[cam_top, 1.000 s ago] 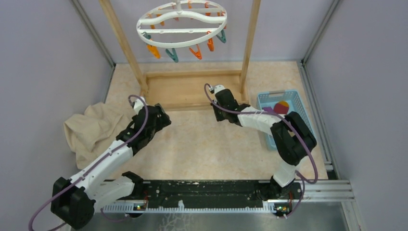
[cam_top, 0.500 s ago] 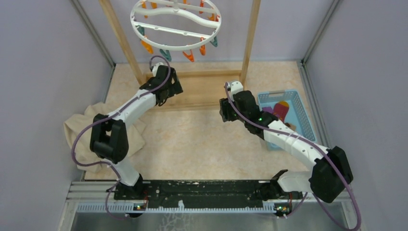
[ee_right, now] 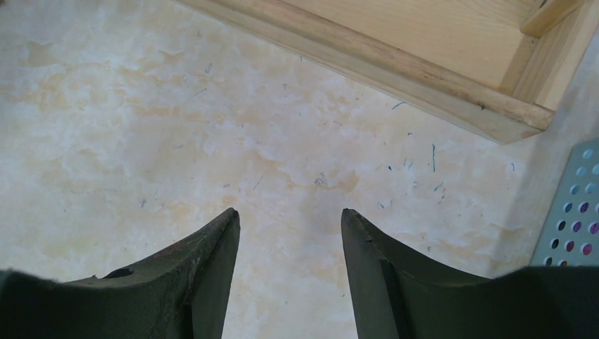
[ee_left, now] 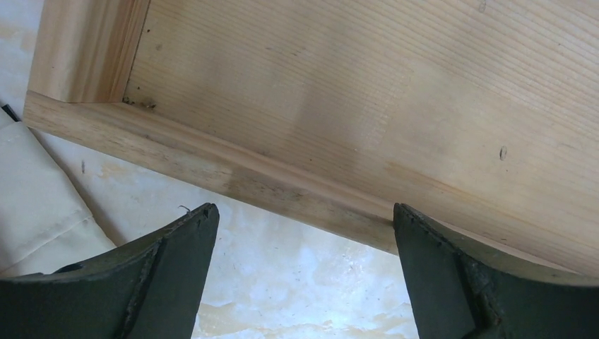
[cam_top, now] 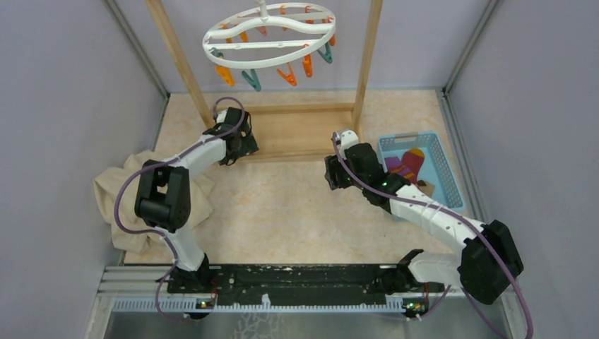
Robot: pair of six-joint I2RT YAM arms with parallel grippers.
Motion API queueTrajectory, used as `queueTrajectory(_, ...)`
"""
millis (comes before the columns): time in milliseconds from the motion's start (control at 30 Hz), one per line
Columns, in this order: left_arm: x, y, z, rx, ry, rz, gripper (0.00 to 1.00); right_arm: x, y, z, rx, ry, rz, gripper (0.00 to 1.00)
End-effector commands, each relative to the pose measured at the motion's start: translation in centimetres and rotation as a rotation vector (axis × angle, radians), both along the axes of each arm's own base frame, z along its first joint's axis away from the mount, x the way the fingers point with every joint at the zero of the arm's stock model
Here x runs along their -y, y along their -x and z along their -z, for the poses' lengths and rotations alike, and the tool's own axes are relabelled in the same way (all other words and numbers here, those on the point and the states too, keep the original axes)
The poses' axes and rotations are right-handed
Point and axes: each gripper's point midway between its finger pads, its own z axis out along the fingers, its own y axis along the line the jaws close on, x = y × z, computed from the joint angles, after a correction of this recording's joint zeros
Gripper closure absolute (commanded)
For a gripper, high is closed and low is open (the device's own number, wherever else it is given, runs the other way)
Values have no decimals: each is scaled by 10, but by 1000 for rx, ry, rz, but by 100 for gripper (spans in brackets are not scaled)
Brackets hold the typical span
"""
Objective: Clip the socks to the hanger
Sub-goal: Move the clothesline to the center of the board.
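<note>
Hanger (cam_top: 265, 66) white ring, orange-teal clips; maroon-orange sock (cam_top: 411, 161) in basket (cam_top: 445, 173).

Matt grainy wooden stand (ee_left: 367, 106); smooth white plastic hanger (cam_top: 263, 44); soft beige cloth (cam_top: 123, 191)

Pale lavender-grey walls (cam_top: 63, 85) enclose a beige marbled tabletop (cam_top: 297, 212). A wooden frame stand (cam_top: 297, 134) sits at the back, its two uprights rising out of view. A crumpled beige cloth (cam_top: 116, 187) lies left, a blue perforated basket (cam_top: 441, 159) right; even, soft light

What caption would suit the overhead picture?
Left gripper and right gripper open; socks in the blue basket; hanger bare.
</note>
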Motion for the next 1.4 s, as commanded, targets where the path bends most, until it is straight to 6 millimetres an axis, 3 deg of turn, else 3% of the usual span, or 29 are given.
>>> queueTrajectory(0, 7, 11, 19, -66, 26, 19, 1, -8, -4, -16, 61, -54, -13, 44)
queueTrajectory(133, 7, 20, 25, -95, 38, -3, 1, -1, -4, -10, 63, -22, 7, 44)
queueTrajectory(300, 10, 40, 40, -125, 134, -118, 1, -5, -4, -5, 54, -34, -4, 44)
queueTrajectory(533, 37, 57, 53, -146, 393, -303, 1, -7, -6, 1, 37, -26, -6, 44)
queueTrajectory(700, 24, 82, 61, -149, 401, -456, 1, -3, -3, 0, 38, -25, 3, 44)
queueTrajectory(900, 21, 117, 74, -189, 416, -484, 1, -7, -3, -6, 45, -47, -8, 44)
queueTrajectory(1100, 30, 135, 71, -176, 439, -467, 1, -10, -3, -10, 43, -69, -8, 44)
queueTrajectory(1367, 44, 139, 36, -81, 372, -405, 1, 4, -7, -34, 63, -128, 94, 45)
